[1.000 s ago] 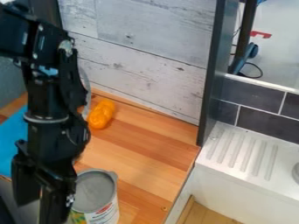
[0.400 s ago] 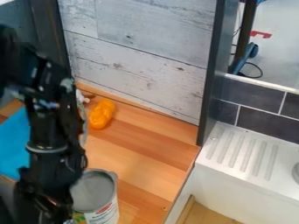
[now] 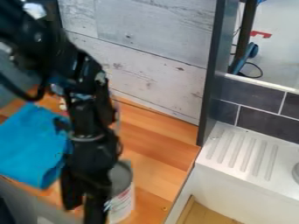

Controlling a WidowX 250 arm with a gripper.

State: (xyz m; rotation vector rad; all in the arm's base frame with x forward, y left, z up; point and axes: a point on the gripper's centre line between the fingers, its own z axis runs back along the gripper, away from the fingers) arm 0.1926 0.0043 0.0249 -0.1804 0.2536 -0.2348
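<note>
Grey can (image 3: 122, 197) beside the tool (image 3: 83, 211)

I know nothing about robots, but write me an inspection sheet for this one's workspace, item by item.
Surface: wooden counter, striped light and reddish brown.
Things at hand: can, upright, partly behind the arm; whether it is touched cannot be told.
Clutter: blue cloth, lying rumpled left of the arm in the picture.
Pincer: the pincer hangs low in front of the can, open, nothing seen between its fingers.
Cables: thin dark cable, curled beyond the tiled wall.
Surroundings: whitewashed wood panel behind; dark tiles and ridged white drainer at right.
</note>
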